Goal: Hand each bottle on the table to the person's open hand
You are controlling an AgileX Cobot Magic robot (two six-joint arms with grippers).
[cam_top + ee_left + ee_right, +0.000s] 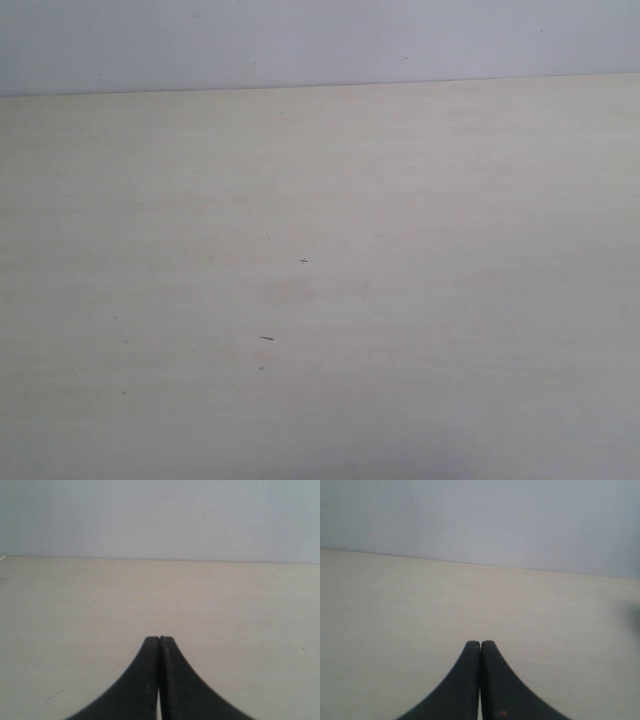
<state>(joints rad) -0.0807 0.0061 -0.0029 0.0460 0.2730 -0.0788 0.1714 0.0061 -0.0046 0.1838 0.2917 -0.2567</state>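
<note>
The table (400, 300) fills most of the exterior view, a wide flat top of pale beige with faint horizontal wood grain running across it. This view shows its small marks: a tiny cross-shaped speck (304, 261) near the middle and, nearer the camera, a short dark dash (267, 338). The far edge of the table runs as a straight line, slightly tilted, against a plain grey-white wall (300, 40) with a matte, even finish.

The arms appear only in the wrist views. The left gripper (159, 639) hangs well above bare tabletop, its black, smooth jaws pressed together with nothing between them; they curve outward from rounded tips. The right gripper (480, 643) looks the same, its jaws closed tip to tip and empty, over the same pale surface. In the right wrist view alone a faint grey smudge (632, 612) lies on the table at the frame's edge, too blurred to identify. Both wrist views end at the same bare wall.
</note>
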